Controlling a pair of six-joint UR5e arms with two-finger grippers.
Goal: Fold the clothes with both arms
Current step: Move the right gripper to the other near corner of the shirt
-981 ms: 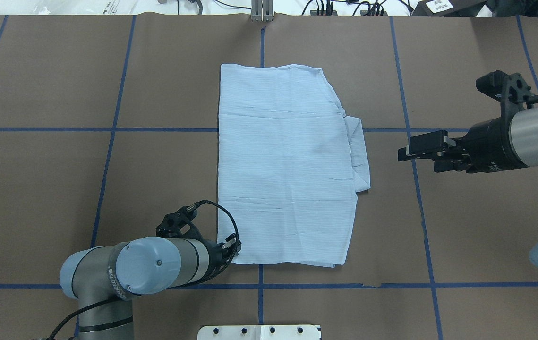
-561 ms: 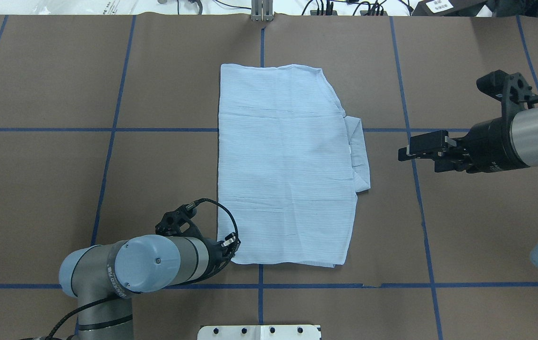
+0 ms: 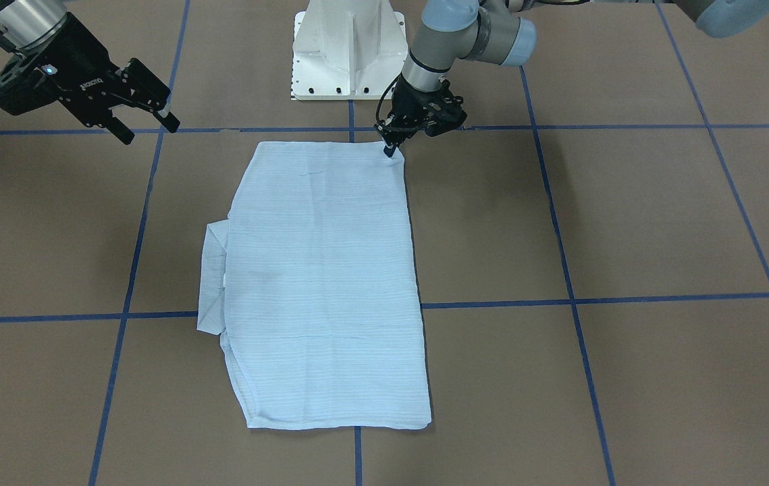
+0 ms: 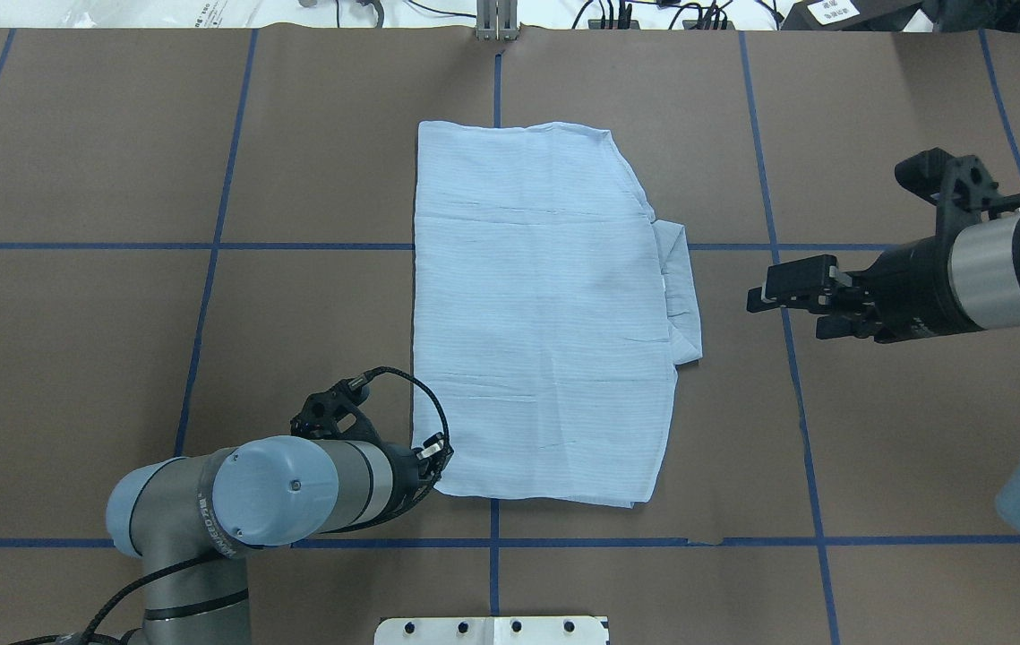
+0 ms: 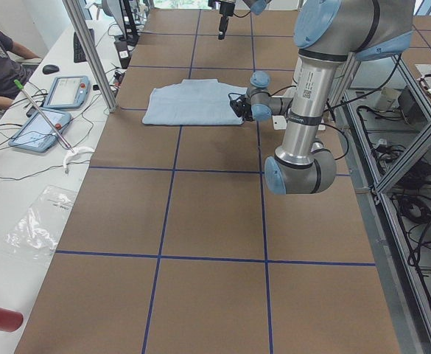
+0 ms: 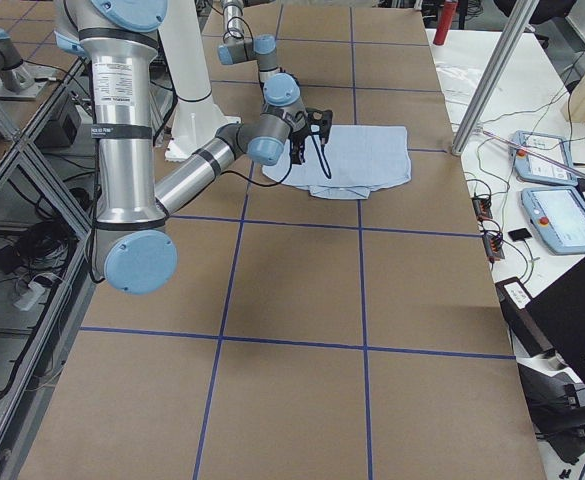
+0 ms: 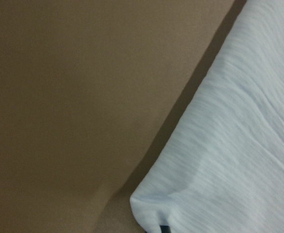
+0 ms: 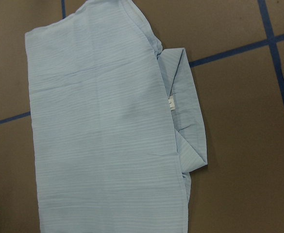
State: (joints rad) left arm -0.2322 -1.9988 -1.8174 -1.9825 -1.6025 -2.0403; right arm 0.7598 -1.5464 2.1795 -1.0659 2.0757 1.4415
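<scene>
The light-blue shirt [image 4: 545, 313] lies folded into a flat rectangle in the middle of the table, with its collar [image 4: 681, 287] sticking out on the right side. My left gripper [image 4: 438, 459] is at the shirt's near-left corner and is shut on it. In the left wrist view that corner [image 7: 180, 204] is pinched and bunched just above the table. In the front-facing view the left gripper [image 3: 391, 150] touches the same corner. My right gripper [image 4: 765, 300] is open and empty, hovering to the right of the collar, apart from it. The right wrist view shows the shirt [image 8: 103, 136] and collar [image 8: 188, 121] below it.
The brown table cover carries a grid of blue tape lines [image 4: 214, 242]. The white pedestal base [image 3: 347, 47] stands at the robot's edge of the table. A desk with tablets [image 5: 64, 92] and a seated person runs along the far side.
My left gripper has closed on the shirt's near-left corner. My right gripper has barely moved, still open.
</scene>
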